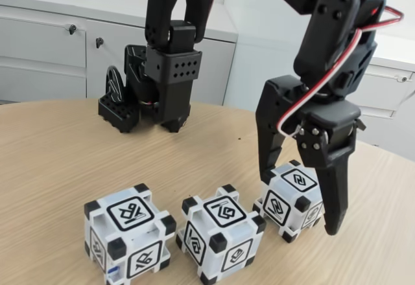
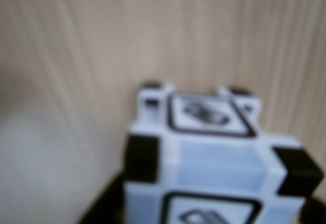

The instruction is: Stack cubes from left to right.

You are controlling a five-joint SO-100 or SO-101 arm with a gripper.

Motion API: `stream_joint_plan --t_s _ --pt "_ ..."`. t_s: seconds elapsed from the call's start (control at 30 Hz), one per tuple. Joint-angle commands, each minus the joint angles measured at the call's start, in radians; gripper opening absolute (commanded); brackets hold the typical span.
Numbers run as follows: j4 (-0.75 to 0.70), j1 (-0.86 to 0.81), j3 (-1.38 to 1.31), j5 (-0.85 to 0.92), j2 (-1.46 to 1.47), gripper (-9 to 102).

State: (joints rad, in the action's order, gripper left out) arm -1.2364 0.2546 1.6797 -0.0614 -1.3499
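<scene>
Matte black gripper [image 1: 301, 201] spread wide astride the rightmost translucent, black-cornered cube [image 1: 290, 199] on woodgrain table [image 1: 52, 162].

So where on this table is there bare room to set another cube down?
Bare wood lies left of the left cube, up to the arm base, and between base and cube row. The front right corner is free too. It is crowded around the right cube, straddled by the open hand, beside the middle cube.
</scene>
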Motion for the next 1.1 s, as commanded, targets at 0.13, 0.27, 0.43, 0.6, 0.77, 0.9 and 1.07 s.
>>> stream_joint_plan --t_s 0.13,0.27,0.43,0.6,0.77,0.9,1.07 --pt "0.009 0.035 -0.048 0.075 -0.002 32" --pt "0.009 0.072 -0.046 0.078 -0.002 31" --pt "0.009 0.072 -0.046 0.032 -0.002 26" --pt "0.009 0.071 -0.040 -0.048 -0.002 21" --pt "0.000 0.058 -0.040 -0.094 -0.003 19" --pt "-0.006 0.066 -0.044 -0.098 -0.023 19" --pt "-0.008 0.057 -0.046 -0.086 -0.063 19"
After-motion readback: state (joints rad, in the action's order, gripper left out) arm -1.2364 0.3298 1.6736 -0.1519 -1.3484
